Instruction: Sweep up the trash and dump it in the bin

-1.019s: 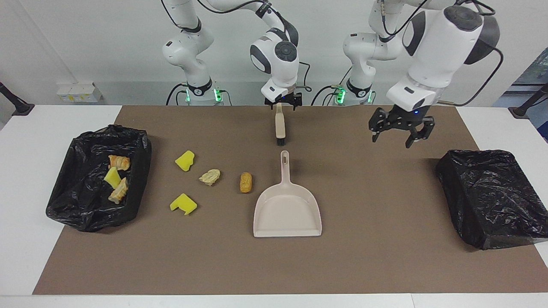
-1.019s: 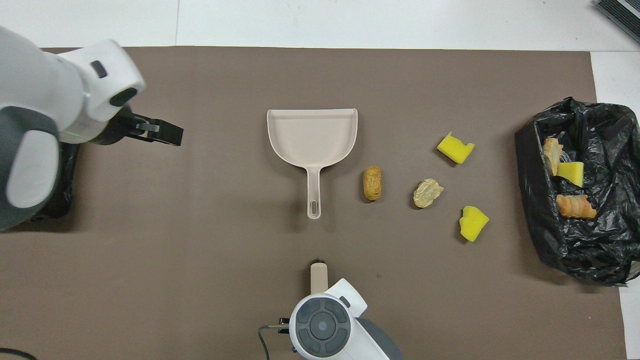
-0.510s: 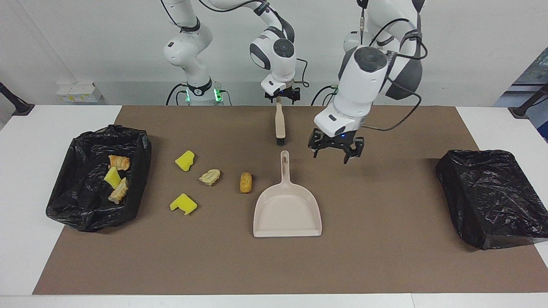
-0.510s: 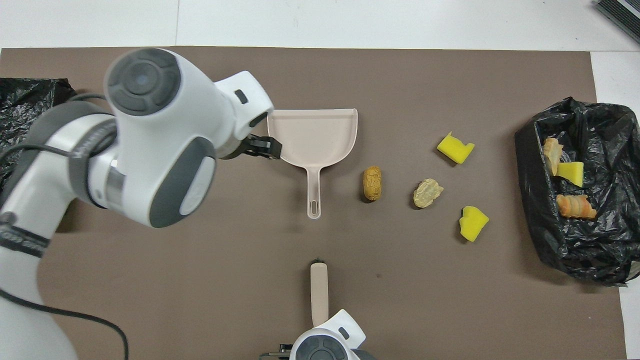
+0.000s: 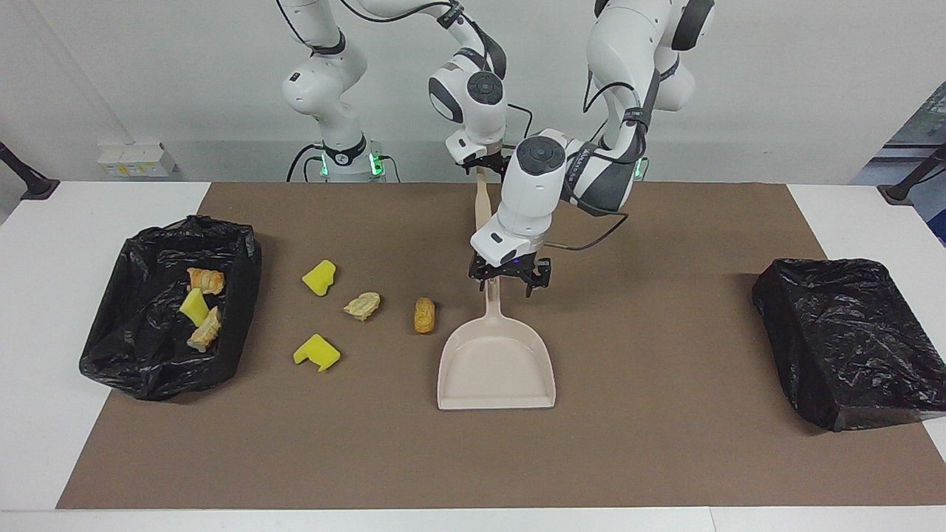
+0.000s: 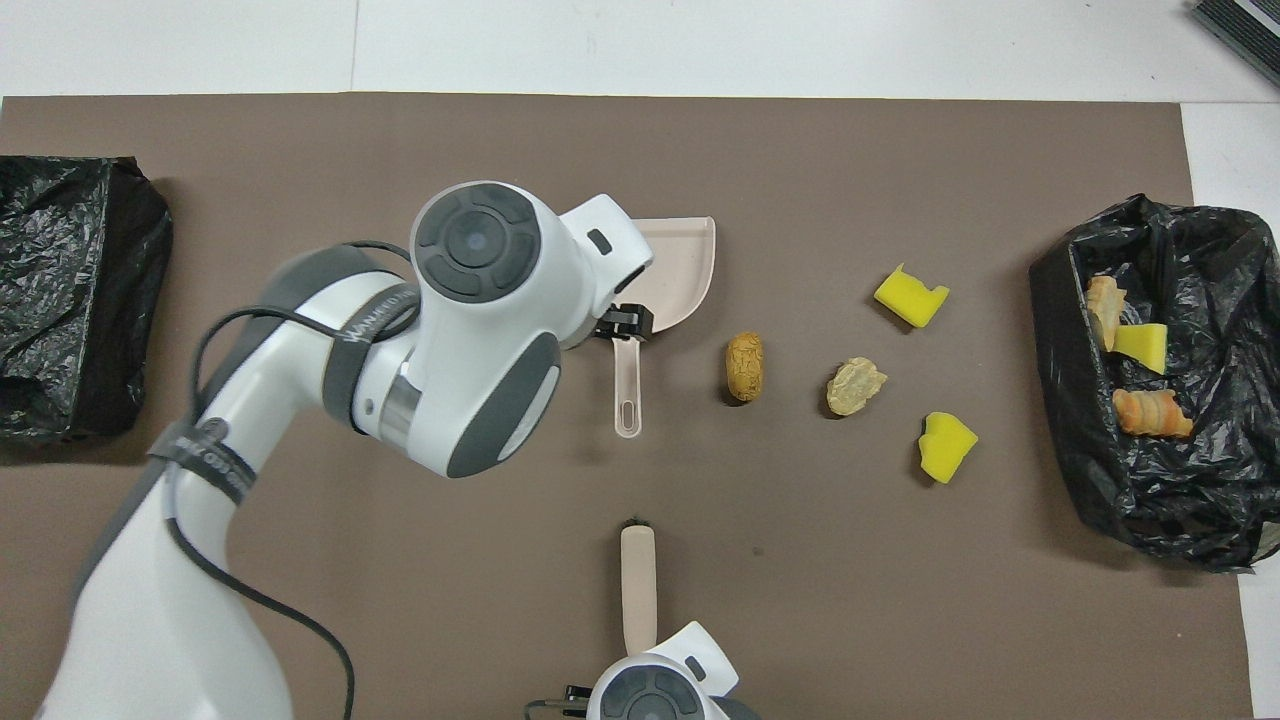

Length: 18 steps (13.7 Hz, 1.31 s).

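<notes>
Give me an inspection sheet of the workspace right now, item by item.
Surface: brown mat on white table.
Job's things: four scraps on mat; three in lined bin; dustpan; brush.
Clutter: second bagged bin.
Grippers: left gripper open over dustpan handle; right gripper open over brush handle.
Cables: black cable along left arm.
Surroundings: white box by wall.

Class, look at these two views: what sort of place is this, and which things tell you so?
Probably a robotics lab bench staged for a cleaning trial: two arms mounted at a white table, a brown mat, a dustpan, and bag-lined bins.
</notes>
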Each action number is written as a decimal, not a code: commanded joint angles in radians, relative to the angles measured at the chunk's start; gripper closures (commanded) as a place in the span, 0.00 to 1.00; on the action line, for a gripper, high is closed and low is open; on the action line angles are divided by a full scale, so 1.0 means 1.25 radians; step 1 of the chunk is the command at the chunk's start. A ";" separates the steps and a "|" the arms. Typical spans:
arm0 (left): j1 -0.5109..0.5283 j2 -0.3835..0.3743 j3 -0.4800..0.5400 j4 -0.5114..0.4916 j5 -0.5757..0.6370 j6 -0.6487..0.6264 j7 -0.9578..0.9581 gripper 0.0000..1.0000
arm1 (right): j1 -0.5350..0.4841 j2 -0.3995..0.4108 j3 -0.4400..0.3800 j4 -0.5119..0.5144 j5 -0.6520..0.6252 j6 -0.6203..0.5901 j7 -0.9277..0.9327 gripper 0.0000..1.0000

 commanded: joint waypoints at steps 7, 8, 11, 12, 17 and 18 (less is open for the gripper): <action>-0.037 0.038 0.013 -0.044 0.000 0.089 -0.040 0.00 | -0.016 -0.012 -0.001 -0.013 0.009 0.009 -0.108 0.93; -0.037 0.033 0.013 -0.044 0.000 0.085 -0.040 0.00 | -0.022 -0.008 -0.002 -0.010 0.008 0.011 -0.109 1.00; -0.039 0.033 0.014 -0.040 0.003 0.085 -0.042 0.38 | -0.066 -0.024 -0.005 -0.010 0.008 -0.016 -0.158 1.00; -0.039 0.032 0.015 -0.039 0.009 0.085 -0.042 0.60 | -0.080 -0.039 -0.006 -0.010 0.004 -0.042 -0.165 1.00; -0.025 -0.006 0.018 -0.039 0.080 0.035 -0.026 1.00 | -0.189 -0.140 -0.006 -0.011 -0.071 -0.222 -0.245 1.00; -0.023 -0.022 0.020 -0.039 0.080 0.013 -0.007 1.00 | -0.215 -0.153 -0.005 -0.011 -0.087 -0.253 -0.268 1.00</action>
